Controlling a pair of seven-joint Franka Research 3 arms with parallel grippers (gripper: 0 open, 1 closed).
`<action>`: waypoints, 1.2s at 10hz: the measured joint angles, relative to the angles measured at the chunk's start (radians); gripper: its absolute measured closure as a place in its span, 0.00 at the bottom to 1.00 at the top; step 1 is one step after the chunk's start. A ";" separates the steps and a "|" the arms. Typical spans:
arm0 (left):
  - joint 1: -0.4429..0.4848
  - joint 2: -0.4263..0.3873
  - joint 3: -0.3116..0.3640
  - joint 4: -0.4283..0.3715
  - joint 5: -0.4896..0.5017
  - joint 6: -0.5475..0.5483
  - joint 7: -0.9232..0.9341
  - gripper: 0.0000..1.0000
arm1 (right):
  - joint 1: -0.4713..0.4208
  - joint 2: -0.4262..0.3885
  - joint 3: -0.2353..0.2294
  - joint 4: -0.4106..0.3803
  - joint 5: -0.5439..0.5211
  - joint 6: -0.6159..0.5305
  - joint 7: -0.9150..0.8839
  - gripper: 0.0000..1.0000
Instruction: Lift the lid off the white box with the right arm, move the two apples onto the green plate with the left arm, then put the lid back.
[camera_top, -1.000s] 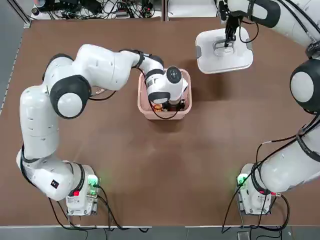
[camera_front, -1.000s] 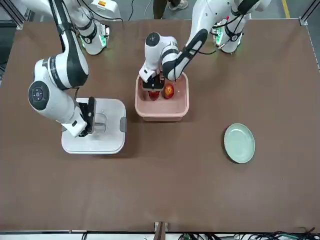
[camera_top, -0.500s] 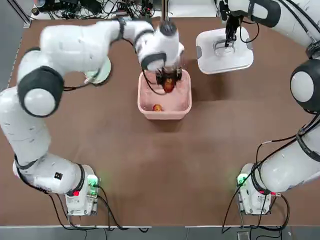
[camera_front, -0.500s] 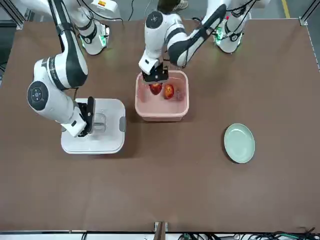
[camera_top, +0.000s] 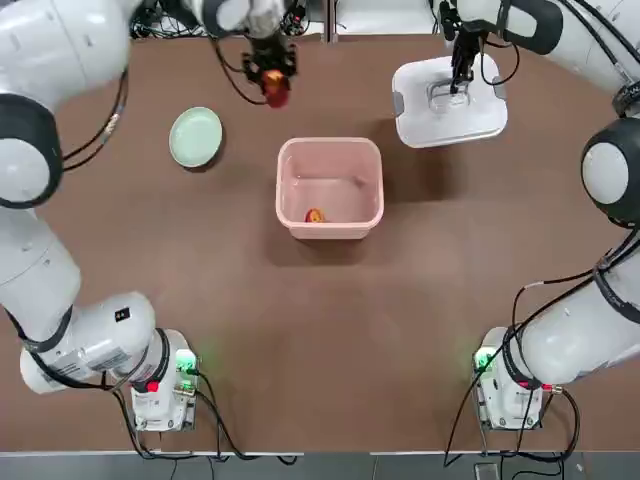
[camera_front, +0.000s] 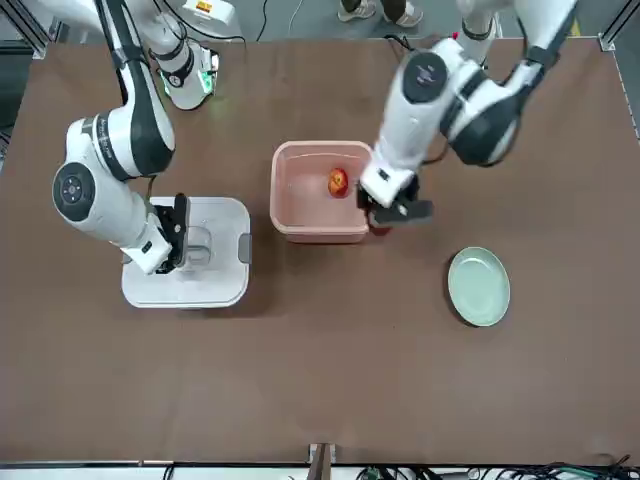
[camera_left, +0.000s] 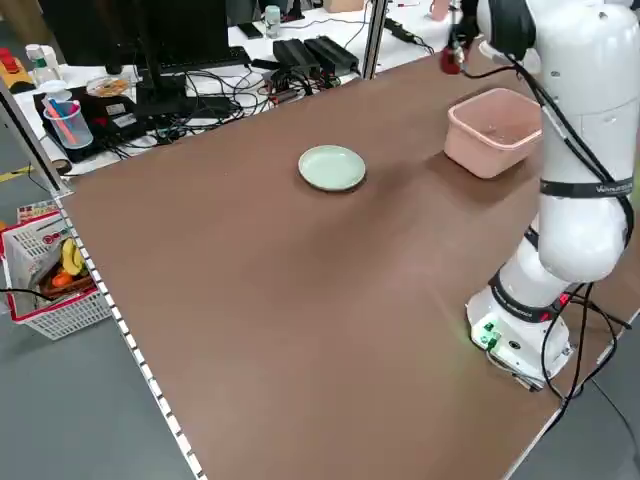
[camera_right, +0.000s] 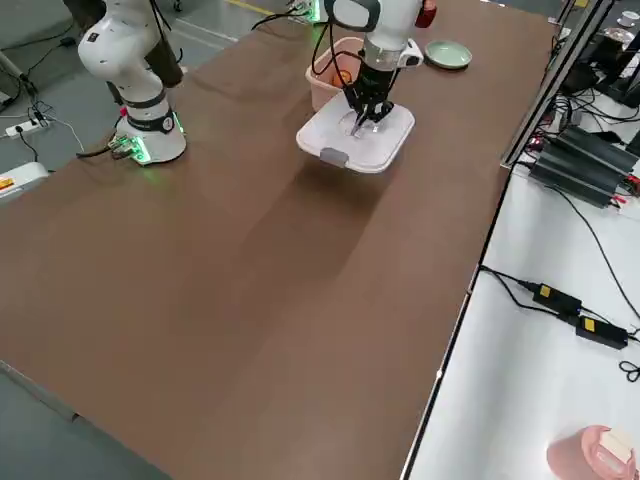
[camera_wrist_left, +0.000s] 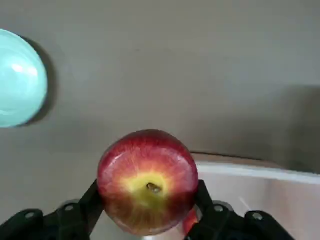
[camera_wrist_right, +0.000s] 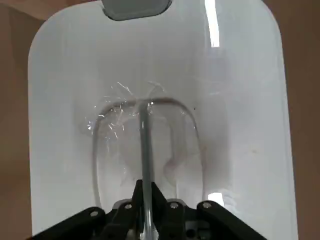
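Note:
My left gripper (camera_top: 272, 80) is shut on one red apple (camera_top: 276, 92), held high in the air just past the white box's far corner on the plate's side. In the left wrist view that apple (camera_wrist_left: 148, 180) sits between the fingers. The open box (camera_top: 330, 188) shows pale pink, with the other apple (camera_top: 315, 215) lying inside it (camera_front: 338, 181). Left of the box sits the green plate (camera_top: 196, 137) with nothing on it. To the box's right my right gripper (camera_top: 460, 72) is shut on the handle (camera_wrist_right: 145, 130) of the lid (camera_top: 447, 100). The lid is held clear of the table.
Cables, power strips and other gear lie on the white bench beyond the table's far edge (camera_left: 250, 90). A red-and-white basket (camera_left: 50, 270) stands on the floor off the left side. The arm bases (camera_top: 165, 385) (camera_top: 505, 385) stand at the near edge.
The left gripper rose out of the box with one apple and swung toward the plate side. The other apple stayed in the box. The right gripper and lid held still.

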 joint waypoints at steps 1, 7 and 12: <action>0.065 0.010 0.002 -0.031 0.023 0.012 0.057 0.24 | 0.000 0.000 0.002 0.000 0.001 0.000 -0.001 0.94; 0.465 0.095 0.024 -0.291 0.299 0.224 0.237 0.24 | 0.001 0.000 0.011 0.000 0.102 -0.053 -0.073 0.94; 0.492 0.285 0.137 -0.306 0.496 0.369 0.237 0.24 | -0.003 0.004 0.009 -0.002 0.133 -0.077 -0.128 0.94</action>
